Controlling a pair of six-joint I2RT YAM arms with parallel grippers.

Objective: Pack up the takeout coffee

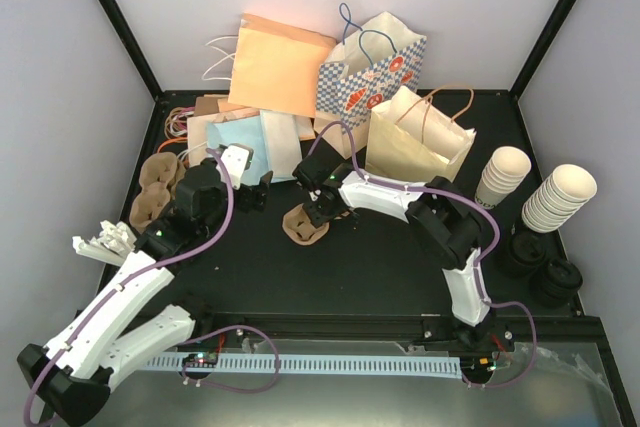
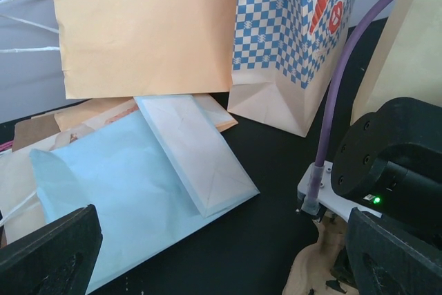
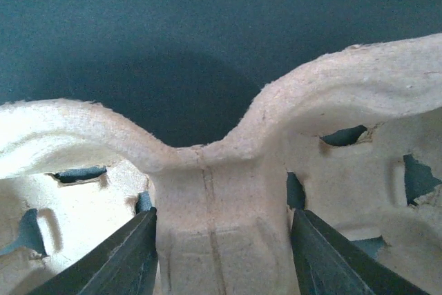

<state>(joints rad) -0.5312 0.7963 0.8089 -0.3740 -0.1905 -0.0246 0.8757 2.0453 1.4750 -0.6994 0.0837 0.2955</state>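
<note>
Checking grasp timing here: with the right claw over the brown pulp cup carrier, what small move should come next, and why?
Probably close the right claw onto the brown moulded-pulp cup carrier. Its fingers straddle the carrier's centre ridge, one in each cup well, with the ridge squarely between them, but a firm pinch is not visible yet.

Takeout coffee (lidded cup) not discernible in any of three views.

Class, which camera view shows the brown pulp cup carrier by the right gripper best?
The right wrist view: the cup carrier fills the frame, the right gripper straddling its middle ridge. The top view shows it small, partly under the gripper; the left wrist view, only an edge.
</note>
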